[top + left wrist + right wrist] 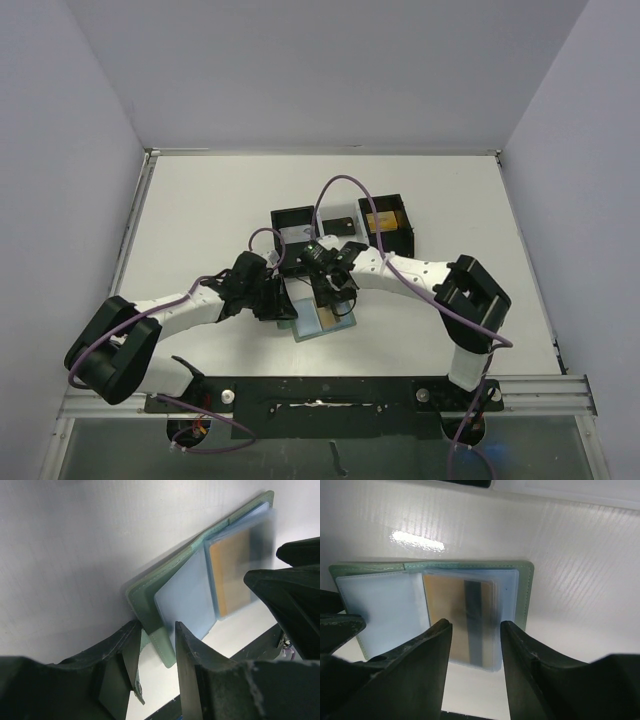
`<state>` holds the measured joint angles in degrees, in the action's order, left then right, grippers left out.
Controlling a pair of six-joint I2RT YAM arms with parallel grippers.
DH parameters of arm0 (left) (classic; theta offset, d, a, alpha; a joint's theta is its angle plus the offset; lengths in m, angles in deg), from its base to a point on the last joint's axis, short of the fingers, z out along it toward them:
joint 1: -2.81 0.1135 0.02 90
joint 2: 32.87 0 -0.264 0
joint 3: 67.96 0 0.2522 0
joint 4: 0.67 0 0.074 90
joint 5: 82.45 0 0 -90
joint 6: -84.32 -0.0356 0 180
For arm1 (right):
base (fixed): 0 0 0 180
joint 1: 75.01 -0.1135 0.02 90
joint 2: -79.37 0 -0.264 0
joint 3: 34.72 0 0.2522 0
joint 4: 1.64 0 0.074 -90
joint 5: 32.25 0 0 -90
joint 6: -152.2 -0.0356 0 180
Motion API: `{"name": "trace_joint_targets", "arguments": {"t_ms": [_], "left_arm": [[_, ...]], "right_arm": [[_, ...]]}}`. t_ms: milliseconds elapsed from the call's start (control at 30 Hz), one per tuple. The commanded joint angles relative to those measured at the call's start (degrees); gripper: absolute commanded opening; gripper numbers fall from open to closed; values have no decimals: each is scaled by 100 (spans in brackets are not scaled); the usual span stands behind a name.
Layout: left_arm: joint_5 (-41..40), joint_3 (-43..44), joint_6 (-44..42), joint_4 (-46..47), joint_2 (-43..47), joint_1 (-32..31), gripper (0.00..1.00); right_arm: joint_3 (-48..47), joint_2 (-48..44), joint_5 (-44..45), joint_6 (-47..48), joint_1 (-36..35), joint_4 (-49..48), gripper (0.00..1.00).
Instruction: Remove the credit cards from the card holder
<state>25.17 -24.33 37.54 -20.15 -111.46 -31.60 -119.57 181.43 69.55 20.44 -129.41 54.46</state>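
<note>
Left gripper (157,647): the jaws are nearly together, with only a narrow gap between them. The near corner of the card holder (145,605) sits in that gap. One finger (131,655) lies against the sage-green cover. The other sits over the pale blue sleeve (187,600) of the open left page. I read this as the jaws clamped on that corner. The holder looks lifted slightly on this side and casts a soft shadow on the counter (65,555).

Right gripper (475,640): the jaws stand well apart, over the holder's right page. Between them I see the lower edge of the clear sleeve stack and, inside it, the gold card (445,615) with its dark stripe (474,620). The card is fully seated in its sleeve. I cannot tell whether either finger touches the sleeve. Nothing is gripped.

Position, top view: the card holder (318,322) lies open on the white counter, just ahead of the arm bases. My left gripper (280,300) is at its left edge and my right gripper (335,295) is over its middle. Behind it stand two black boxes (293,225). Between them lies a pale tray (338,222) with something small and dark on it, which I cannot identify.
</note>
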Motion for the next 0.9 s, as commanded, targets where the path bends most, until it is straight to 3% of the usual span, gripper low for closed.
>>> {"name": "trace_joint_targets", "arguments": {"t_ms": [0, 200, 433, 867], "left_arm": [[-49, 20, -128, 35, -89, -30, 33], [-56, 19, -126, 10, -69, -28, 33], [-40, 54, -142, 9, -117, -30, 33], [-5, 45, -142, 33, -157, -30, 33]], "right_arm": [[-221, 33, 204, -122, -34, 101, 45], [-211, 168, 253, -205, -5, 124, 49], [52, 198, -165, -115, 56, -355, 46], [28, 341, -253, 41, 52, -381, 9]]}}
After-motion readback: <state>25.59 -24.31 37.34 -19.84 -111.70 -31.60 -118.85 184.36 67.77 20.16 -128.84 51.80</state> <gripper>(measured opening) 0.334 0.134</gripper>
